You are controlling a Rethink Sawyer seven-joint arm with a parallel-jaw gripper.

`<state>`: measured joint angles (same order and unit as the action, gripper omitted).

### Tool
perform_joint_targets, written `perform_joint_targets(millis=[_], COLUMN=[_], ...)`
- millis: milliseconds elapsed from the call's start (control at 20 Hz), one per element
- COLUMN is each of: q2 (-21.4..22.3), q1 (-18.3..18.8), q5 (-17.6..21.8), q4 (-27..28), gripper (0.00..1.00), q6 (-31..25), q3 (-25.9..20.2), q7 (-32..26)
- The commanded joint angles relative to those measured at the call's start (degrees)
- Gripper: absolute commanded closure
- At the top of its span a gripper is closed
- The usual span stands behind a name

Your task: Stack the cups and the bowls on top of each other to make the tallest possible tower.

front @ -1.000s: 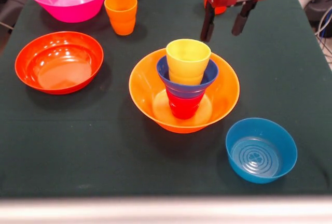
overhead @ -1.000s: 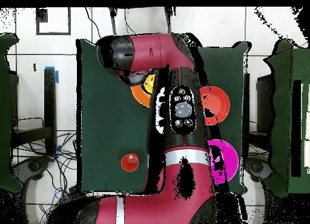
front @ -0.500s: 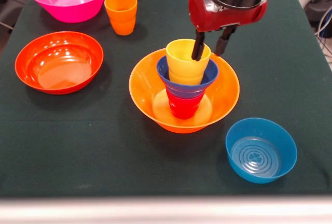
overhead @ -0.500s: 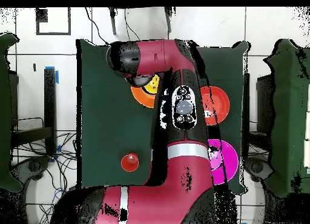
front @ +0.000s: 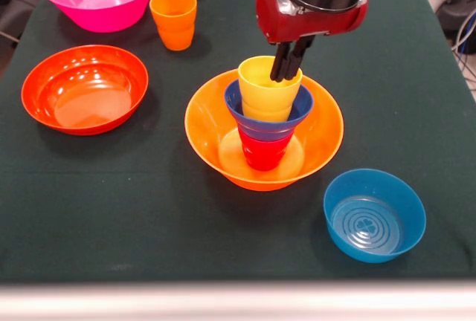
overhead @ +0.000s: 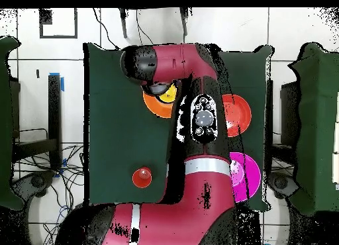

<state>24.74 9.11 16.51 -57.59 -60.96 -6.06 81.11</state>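
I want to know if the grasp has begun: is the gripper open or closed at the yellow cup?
Closed: the gripper has its two black fingers pressed together at the yellow cup's far rim.

open cloth [front: 149,209] beside tower [front: 268,124]; light blue bowl [front: 374,215] near

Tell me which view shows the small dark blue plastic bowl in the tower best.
The front view: the small dark blue plastic bowl shows clearly, sitting on the red cup with the yellow cup inside. In the overhead view the arm hides it.

tower [front: 265,124]: yellow cup in dark-blue bowl on red cup in yellow-orange bowl | upright | mid-table
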Motion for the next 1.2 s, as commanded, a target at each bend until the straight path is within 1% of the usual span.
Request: perform_joint_targets(millis=[50,100,150,350,550,750,1000,1050,1200], q2=[-0.7,-1.0,-0.7,0.2,-0.1,-0.7,-0.1,-0.6,-0.7], q1=[-0.5,-0.6,-0.6,-0.7,-0.6,-0.3,-0.6,-0.7,-1.1], q5=[0.5,0.8,0.9,0.5,-0.4,-0.8,-2.5,-2.8,-3.9], q4=[1.8,2.4,1.9,1.2,0.8,-0.7,-4.2,-3.4,-3.5], gripper=[1.00,1.00,1.00,1.00,1.00,1.00,1.00,1.00,1.00], q6=[-5.8,-6.7,-6.7,-7.2,-6.9,-5.3,-5.7,-6.4,-7.3], q3=[-0.7,-0.6,-0.5,-0.2,-0.1,0.2,0.5,0.4,0.2], q7=[3.7,2.9,2.5,2.8,3.6,4.3,6.2,6.4,6.7])
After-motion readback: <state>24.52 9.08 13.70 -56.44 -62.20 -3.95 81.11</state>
